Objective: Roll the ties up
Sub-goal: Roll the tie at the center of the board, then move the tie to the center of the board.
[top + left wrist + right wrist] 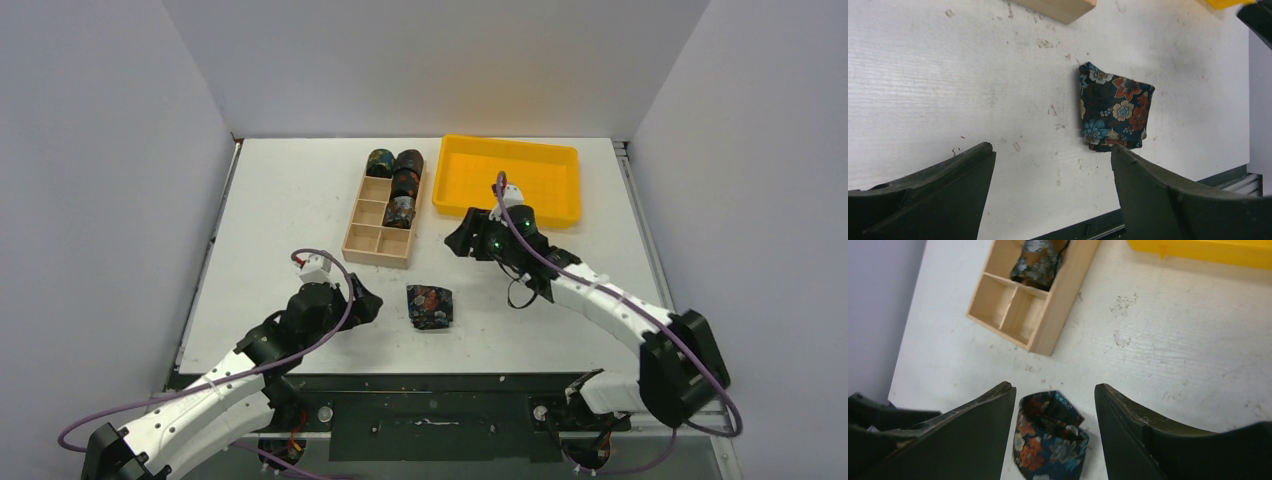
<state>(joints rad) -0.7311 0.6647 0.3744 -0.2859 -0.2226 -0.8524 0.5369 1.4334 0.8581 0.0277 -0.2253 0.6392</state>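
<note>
Slack is my worry: the rolled tie [430,306] lies alone on the table [290,200], low in the middle of the top view, and it looks squashed and loosely wound rather than tight. My left claw [1050,155] stands wide open and empty, with the roll just past its right finger. My right claw [1053,390] is also spread and holds nothing; it hangs above the roll, towards the yellow tray [507,180]. If either claw pinches only the outer layer, I judge the coil would spring loose or telescope. A push from one side could flatten it. Carried to the wooden compartment box [349,240], a slack roll might snag a divider beside the stored rolls [405,185].
</note>
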